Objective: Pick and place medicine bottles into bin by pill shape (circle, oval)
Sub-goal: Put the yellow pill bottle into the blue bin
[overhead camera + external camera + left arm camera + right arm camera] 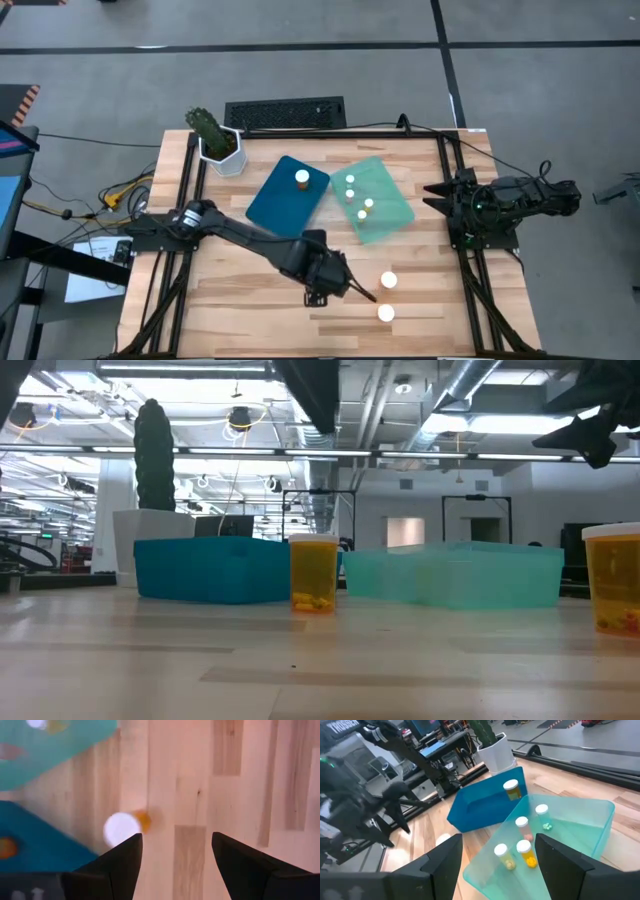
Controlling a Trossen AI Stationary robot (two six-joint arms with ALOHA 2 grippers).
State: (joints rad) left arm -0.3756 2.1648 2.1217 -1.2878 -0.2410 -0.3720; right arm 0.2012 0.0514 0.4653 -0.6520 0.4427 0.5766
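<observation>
Two amber bottles with white caps stand on the wooden table near its front right, one (389, 281) farther and one (386, 313) nearer. In the low view they show at the middle (314, 573) and at the right edge (612, 578). My left gripper (368, 295) is open and empty just left of them. Its wrist view shows the open gripper (175, 837) with one bottle (121, 828) standing beside one fingertip, apart from it. The dark blue tray (288, 193) holds one bottle (302, 178). The mint green tray (372, 198) holds several bottles (362, 205). My right gripper (495, 865) is open and empty at the table's right edge.
A white pot with a cactus (215, 140) stands at the far left corner of the table. A black keyboard (285, 113) lies beyond the far edge. Bare wood (250, 310) lies along the front left. The right arm (500, 205) rests folded over the right edge.
</observation>
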